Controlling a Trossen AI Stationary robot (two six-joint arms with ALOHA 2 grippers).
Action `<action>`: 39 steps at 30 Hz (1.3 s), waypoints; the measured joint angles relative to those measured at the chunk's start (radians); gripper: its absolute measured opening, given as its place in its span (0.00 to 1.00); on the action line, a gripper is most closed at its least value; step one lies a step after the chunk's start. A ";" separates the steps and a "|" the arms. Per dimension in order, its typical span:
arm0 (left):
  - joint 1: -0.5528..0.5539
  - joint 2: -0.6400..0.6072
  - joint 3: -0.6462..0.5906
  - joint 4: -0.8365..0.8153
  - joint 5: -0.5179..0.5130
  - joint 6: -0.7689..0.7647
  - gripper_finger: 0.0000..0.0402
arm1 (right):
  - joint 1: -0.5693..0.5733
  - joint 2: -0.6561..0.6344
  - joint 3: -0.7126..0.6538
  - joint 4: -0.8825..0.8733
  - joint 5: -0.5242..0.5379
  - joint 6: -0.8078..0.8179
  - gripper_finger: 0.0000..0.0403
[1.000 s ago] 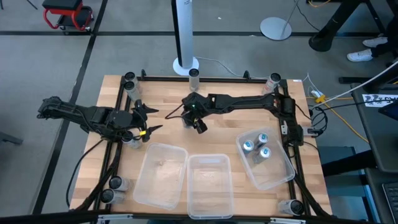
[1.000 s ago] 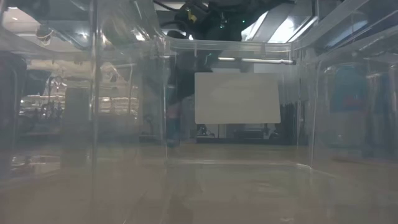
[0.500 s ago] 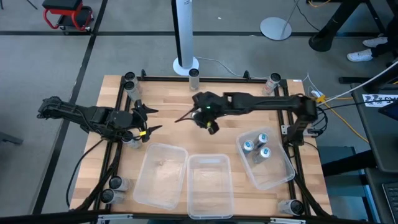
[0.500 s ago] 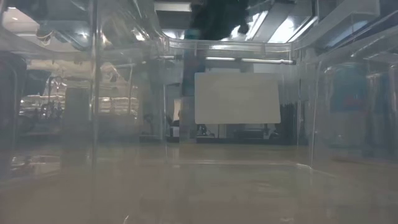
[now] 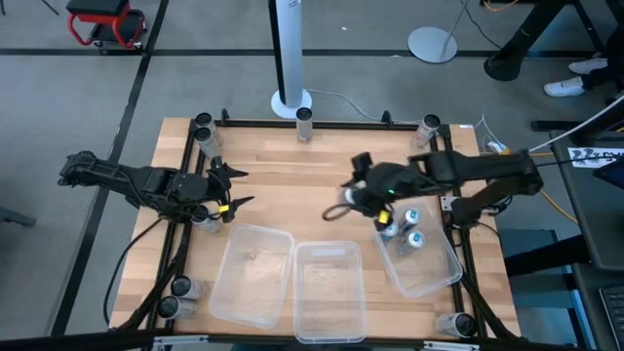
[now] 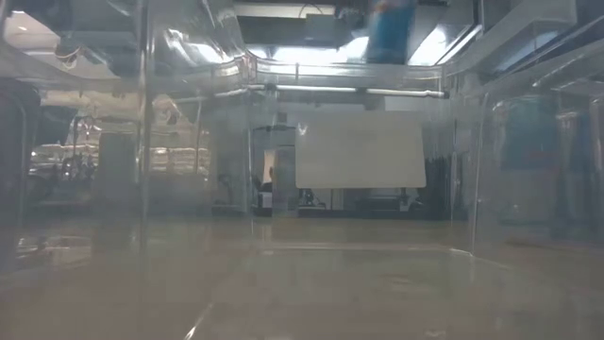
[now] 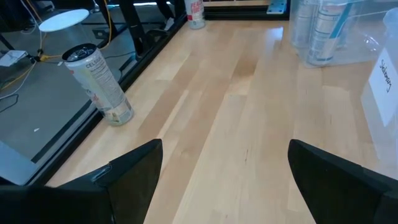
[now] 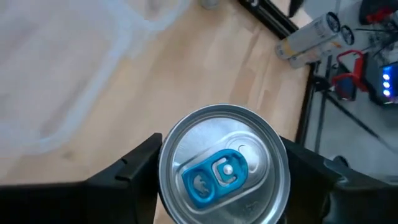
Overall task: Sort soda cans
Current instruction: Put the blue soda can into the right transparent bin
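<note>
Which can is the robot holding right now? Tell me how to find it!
Look at the clear bin on the right side of the wooden table, the one with cans in it. Just beside its top-left corner, the right gripper grips a can. Unlike the others, it's up in the air, silver-topped with a blue tab.

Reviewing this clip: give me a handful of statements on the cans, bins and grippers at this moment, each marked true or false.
1. The right gripper holds a can with a blue tab. True.
2. The left gripper holds a can. False: it is open and empty, at the table's left side.
3. The right-hand clear bin already holds cans. True.
4. The middle clear bin holds three cans. False: no cans show in it.
5. The left clear bin is full of cans. False: none show in it.
</note>
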 joint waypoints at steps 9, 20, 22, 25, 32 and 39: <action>0.000 0.000 0.000 -0.003 0.000 -0.015 0.83 | 0.154 -0.067 0.000 -0.248 -0.002 0.290 0.60; 0.000 0.000 0.000 -0.004 0.000 -0.015 0.83 | 0.328 -0.081 0.000 -0.425 0.023 0.564 0.60; 0.000 0.000 0.000 -0.004 0.000 -0.015 0.83 | 0.356 -0.082 0.000 -0.425 0.043 0.609 0.60; 0.000 0.000 0.000 -0.004 0.000 -0.018 0.83 | 0.400 -0.081 -0.005 -0.423 0.087 0.639 0.60; 0.000 0.000 0.000 -0.004 0.000 -0.019 0.83 | 0.455 -0.081 -0.101 -0.374 0.119 0.671 0.60; 0.000 0.000 0.000 -0.004 0.000 -0.018 0.83 | 0.467 -0.081 -0.208 -0.267 0.101 0.657 0.60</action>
